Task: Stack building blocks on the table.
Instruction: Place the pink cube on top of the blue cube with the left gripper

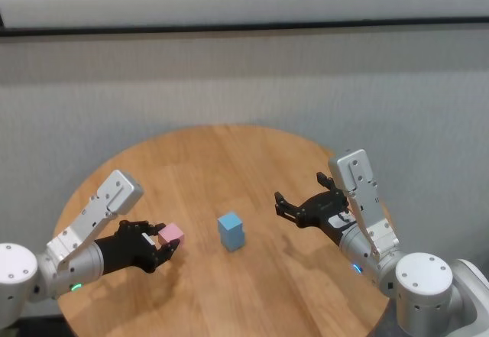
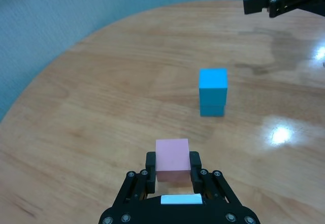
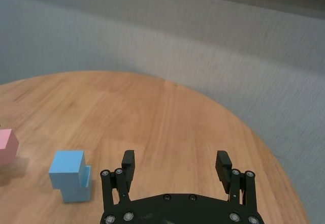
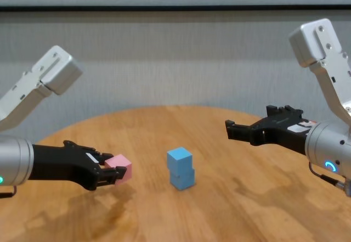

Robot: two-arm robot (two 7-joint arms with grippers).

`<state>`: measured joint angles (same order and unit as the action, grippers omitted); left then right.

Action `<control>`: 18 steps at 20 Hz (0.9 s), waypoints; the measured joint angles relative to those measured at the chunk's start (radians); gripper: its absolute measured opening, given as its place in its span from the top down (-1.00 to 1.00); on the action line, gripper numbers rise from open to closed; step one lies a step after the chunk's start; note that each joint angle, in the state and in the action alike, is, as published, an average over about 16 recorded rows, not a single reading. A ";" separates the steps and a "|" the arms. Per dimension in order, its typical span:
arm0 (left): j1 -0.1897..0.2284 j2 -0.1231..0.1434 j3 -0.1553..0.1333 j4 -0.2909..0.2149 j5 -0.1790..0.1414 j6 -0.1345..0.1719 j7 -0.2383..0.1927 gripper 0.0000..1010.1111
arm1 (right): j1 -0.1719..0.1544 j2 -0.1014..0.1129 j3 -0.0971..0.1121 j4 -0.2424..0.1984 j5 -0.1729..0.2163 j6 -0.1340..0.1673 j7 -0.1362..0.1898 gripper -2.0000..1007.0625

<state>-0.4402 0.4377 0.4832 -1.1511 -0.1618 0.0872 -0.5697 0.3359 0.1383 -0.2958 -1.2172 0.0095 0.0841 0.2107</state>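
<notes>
Matte pink cube point(image 2: 172, 160) clamped in left hand point(image 2: 172, 176); two light blue cubes point(image 1: 231, 231) stacked.

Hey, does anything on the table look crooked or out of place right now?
Yes: the upper light blue matte cube sits twisted and offset on the lower light blue cube, overhanging one side, so the stack is askew.

Silver-grey arms, black left end effector point(image 1: 163, 247), black right end effector point(image 1: 294, 203), green and blue lights
</notes>
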 joint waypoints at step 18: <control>-0.073 -0.013 0.034 -0.092 0.014 0.034 -0.019 0.20 | 0.000 0.000 0.000 0.000 0.000 0.000 0.000 -0.99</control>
<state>-0.5132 0.4252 0.5171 -1.2433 -0.1480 0.1212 -0.5890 0.3359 0.1382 -0.2958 -1.2172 0.0095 0.0841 0.2107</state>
